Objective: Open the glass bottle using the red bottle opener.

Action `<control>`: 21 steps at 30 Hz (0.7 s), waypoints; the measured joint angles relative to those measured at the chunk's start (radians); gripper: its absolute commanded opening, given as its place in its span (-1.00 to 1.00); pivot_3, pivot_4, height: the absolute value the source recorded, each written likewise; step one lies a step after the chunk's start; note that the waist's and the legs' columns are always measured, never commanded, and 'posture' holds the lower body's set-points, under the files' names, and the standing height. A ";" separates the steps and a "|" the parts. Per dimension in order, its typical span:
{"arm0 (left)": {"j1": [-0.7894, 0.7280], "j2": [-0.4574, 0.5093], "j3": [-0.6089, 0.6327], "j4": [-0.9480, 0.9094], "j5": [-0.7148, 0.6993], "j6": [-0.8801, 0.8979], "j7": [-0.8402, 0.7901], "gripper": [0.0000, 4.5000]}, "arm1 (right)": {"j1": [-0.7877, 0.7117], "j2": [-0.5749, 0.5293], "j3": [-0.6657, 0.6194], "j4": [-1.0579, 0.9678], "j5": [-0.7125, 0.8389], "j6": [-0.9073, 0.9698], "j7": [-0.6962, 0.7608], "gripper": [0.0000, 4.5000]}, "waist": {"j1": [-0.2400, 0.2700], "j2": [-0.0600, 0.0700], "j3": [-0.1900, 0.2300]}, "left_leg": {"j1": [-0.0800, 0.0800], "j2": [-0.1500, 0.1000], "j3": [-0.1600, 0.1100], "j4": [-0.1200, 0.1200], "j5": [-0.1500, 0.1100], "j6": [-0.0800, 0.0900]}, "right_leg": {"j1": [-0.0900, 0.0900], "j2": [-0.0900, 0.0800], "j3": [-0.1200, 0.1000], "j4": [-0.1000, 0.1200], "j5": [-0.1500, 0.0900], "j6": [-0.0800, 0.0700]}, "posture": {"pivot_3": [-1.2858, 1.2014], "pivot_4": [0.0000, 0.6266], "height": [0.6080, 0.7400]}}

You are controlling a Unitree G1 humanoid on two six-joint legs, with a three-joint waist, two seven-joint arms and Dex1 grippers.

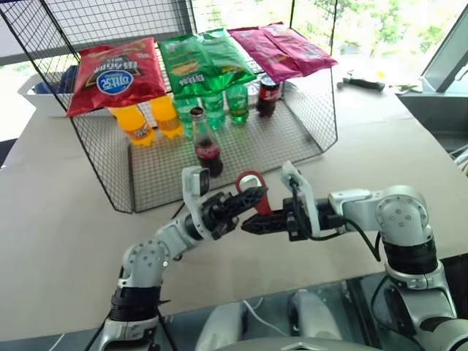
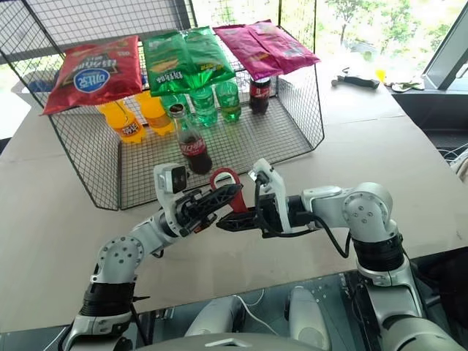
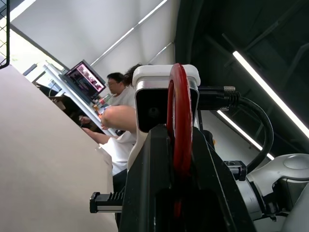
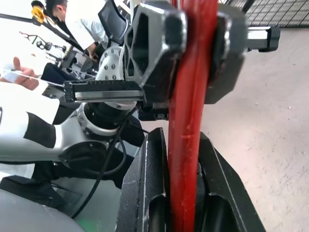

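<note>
Both the left gripper (image 1: 247, 199) and right gripper (image 1: 252, 224) are clamped on the red bottle opener (image 1: 254, 187); uncoordinated pulling could twist it loose.

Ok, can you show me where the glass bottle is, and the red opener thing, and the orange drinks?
glass bottle (image 1: 207, 150), left eye view, on its red label.
red bottle opener (image 1: 251, 178), left eye view, on its ring head.
orange drink bottles (image 1: 134, 123), left eye view, on one bottle's body.
</note>
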State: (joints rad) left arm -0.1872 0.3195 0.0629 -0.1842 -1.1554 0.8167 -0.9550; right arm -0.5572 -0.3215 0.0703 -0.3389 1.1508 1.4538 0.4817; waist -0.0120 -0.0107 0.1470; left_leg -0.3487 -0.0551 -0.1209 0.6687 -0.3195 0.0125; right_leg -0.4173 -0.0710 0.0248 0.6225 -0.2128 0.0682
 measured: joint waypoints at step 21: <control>0.162 -0.012 0.098 -0.175 0.573 -0.509 0.315 0.98 | 0.310 -0.235 -0.132 -0.044 -0.350 -0.464 0.034 -1.00 | 0.004 0.000 0.001 | 0.000 0.002 0.003 -0.001 0.000 0.000 | 0.000 -0.001 0.002 -0.002 0.000 0.000 | 0.03 -0.52 1.00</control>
State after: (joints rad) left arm -0.0250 0.3078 0.1613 -0.3594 -0.5819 0.3076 -0.6396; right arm -0.2473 -0.5566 -0.0615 -0.3825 0.8004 0.9897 0.5155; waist -0.0084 -0.0110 0.1478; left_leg -0.3489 -0.0529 -0.1181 0.6680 -0.3197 0.0125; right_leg -0.4172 -0.0715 0.0268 0.6208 -0.2126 0.0685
